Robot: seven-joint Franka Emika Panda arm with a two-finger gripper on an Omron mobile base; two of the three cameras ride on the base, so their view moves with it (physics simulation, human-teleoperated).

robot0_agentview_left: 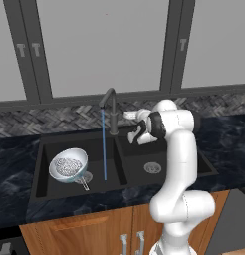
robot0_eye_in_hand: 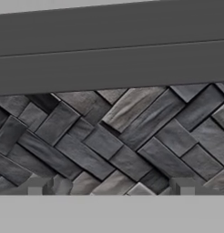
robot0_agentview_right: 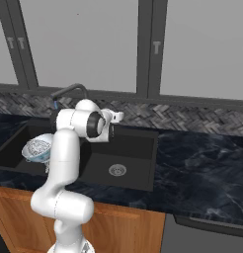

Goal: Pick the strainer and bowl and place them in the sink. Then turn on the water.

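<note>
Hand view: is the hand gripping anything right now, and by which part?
Nothing is held. The hand is open, its fingertips standing wide apart against the backsplash tiles.

bowl (robot0_agentview_right: 38,148) almost wholly in view — faucet (robot0_agentview_right: 69,92) partly hidden, strainer handle (robot0_agentview_left: 84,183) tiny

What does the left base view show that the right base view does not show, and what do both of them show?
Left base view alone: the thin blue water stream falling from the dark gooseneck faucet into the left basin, and the thin metal handle of the silver wire-mesh strainer.

Right base view alone: a long stretch of dark marbled counter to the right of the sink.

Both: the black double-basin sink, the round white ceramic bowl with the strainer inside it, the right basin's round metal drain, and the white arm.
</note>
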